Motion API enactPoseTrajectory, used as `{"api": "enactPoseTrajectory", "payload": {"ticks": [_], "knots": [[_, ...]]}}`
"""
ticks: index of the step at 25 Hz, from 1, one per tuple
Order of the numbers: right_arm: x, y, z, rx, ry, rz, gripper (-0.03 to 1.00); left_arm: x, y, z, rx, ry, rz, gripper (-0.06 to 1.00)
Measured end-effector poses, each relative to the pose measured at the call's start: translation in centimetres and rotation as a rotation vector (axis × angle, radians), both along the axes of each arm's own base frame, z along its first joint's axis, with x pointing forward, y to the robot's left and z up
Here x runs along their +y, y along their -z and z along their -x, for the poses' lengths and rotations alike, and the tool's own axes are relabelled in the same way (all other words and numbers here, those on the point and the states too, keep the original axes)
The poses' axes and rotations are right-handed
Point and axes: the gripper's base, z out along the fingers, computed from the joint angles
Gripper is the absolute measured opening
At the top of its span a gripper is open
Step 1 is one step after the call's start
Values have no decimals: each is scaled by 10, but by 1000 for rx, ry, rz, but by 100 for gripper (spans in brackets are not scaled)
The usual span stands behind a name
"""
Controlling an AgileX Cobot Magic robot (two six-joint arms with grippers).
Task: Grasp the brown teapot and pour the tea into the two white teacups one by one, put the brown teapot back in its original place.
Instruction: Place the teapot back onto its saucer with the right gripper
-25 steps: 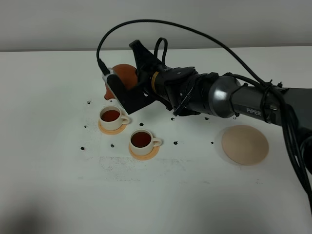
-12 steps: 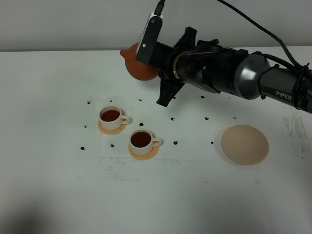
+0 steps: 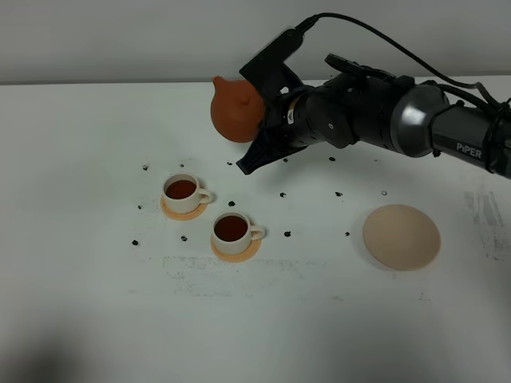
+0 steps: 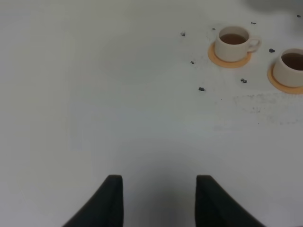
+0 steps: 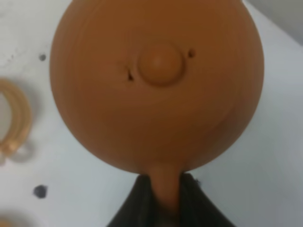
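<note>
The brown teapot (image 3: 236, 110) hangs in the air above the table's far middle, held by its handle in my right gripper (image 3: 267, 96). In the right wrist view the teapot (image 5: 156, 85) fills the frame, lid knob toward the camera, and the fingers (image 5: 142, 198) are shut on its handle. The two white teacups (image 3: 183, 191) (image 3: 232, 230) stand on orange coasters at the left centre, both holding dark tea. They also show in the left wrist view (image 4: 233, 42) (image 4: 291, 68). The pale beige disc (image 3: 401, 236) lies bare at the right. My left gripper (image 4: 158, 198) is open and empty over bare table.
Small dark specks (image 3: 287, 234) dot the white table around the cups. My right arm (image 3: 415, 128) stretches in from the right, above the table behind the disc, with a black cable looping over it.
The right gripper has lifted the teapot away from the far cup and turned it back, up and to the right. The cups and the disc have not moved.
</note>
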Motion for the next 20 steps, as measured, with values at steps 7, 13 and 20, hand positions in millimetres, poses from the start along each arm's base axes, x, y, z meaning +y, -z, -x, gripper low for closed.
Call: {"api": "enactPoseTrajectory", "payload": {"ticks": [7, 13, 20], "knots": [[-2, 35, 3, 140, 29, 64, 9, 0, 0, 0, 0, 0, 0, 37], [-2, 47, 4, 184, 40, 75, 9, 0, 0, 0, 0, 0, 0, 37], [-3, 56, 6, 231, 53, 89, 9, 0, 0, 0, 0, 0, 0, 37]]}}
